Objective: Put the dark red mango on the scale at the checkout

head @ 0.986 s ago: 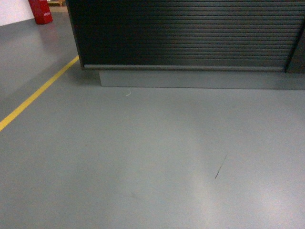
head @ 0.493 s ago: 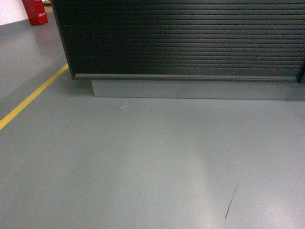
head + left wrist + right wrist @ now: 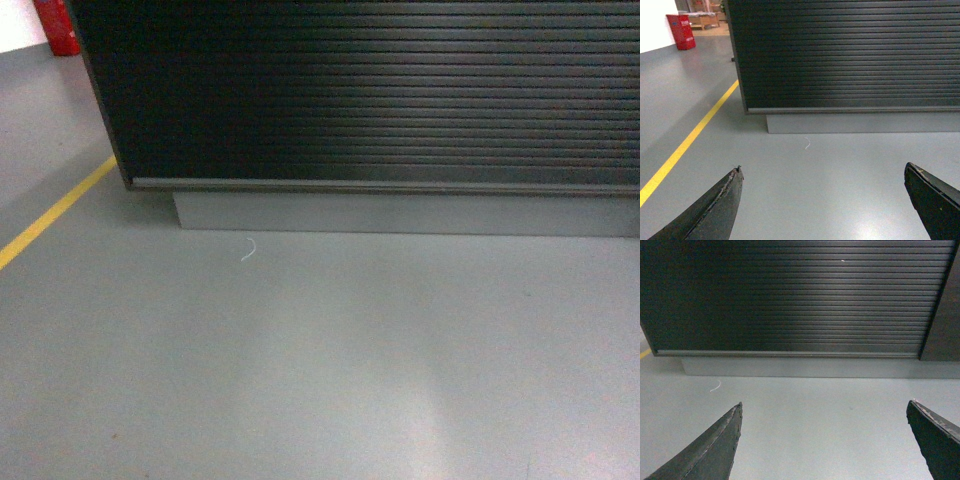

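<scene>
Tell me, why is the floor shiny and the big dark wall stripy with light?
Head view: a pale glare patch on the floor, a soft sheen across the ribbed counter. Left wrist view: the open left gripper is dark and blurred. Right wrist view: same for the right gripper.

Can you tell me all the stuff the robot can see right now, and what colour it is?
checkout: one, dark brown-black with a ribbed front, straight ahead, filling the top of every view
plinth: one, pale grey, along the floor under the checkout
floor: one, grey and shiny, in front of the checkout
floor line: one, yellow, slanting across the floor on the left
red object: one, red, far off at the back left
white scrap: one, small curl on the floor near the plinth
mango and scale: not in view
left gripper: black, open, empty
right gripper: black, open, empty
</scene>
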Tool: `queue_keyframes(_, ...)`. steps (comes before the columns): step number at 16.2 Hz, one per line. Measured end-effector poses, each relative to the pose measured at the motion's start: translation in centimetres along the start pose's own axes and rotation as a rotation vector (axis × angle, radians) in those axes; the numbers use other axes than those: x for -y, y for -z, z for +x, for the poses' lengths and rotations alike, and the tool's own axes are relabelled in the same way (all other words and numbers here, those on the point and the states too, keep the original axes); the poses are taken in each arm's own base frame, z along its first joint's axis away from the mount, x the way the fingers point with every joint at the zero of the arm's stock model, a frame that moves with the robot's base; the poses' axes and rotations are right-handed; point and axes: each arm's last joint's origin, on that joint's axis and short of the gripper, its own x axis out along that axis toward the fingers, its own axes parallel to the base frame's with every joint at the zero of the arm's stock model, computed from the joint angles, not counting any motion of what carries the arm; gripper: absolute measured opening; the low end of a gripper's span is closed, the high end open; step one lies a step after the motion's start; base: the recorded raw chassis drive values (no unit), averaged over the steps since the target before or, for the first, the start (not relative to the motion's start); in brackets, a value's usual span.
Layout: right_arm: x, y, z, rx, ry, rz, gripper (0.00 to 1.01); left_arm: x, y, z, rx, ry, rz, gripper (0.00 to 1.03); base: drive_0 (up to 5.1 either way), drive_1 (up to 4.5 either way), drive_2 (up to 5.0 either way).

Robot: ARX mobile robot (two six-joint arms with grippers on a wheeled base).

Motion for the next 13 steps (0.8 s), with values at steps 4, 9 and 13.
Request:
queue_keyframes(4, 0.0, -0.03, 0.0, 0.003, 0.0, 0.0, 0.98, 0.0, 0.0, 0.0, 0.0, 0.001, 0.0, 0.98, 0.0, 4.28, -4.2)
queue_keyframes(9, 0.0, 0.02, 0.0, -0.002, 0.0, 0.0, 0.98, 0.0, 0.0, 0.0, 0.0, 0.001, 0.0, 0.98, -0.1, 4.2, -4.3)
queue_keyframes(13, 0.0, 0.03, 0.0, -0.003, 0.0, 0.0, 0.98, 0.0, 0.01, 0.0, -0.002, 0.001, 0.0, 0.98, 0.0, 4.23, -4.3)
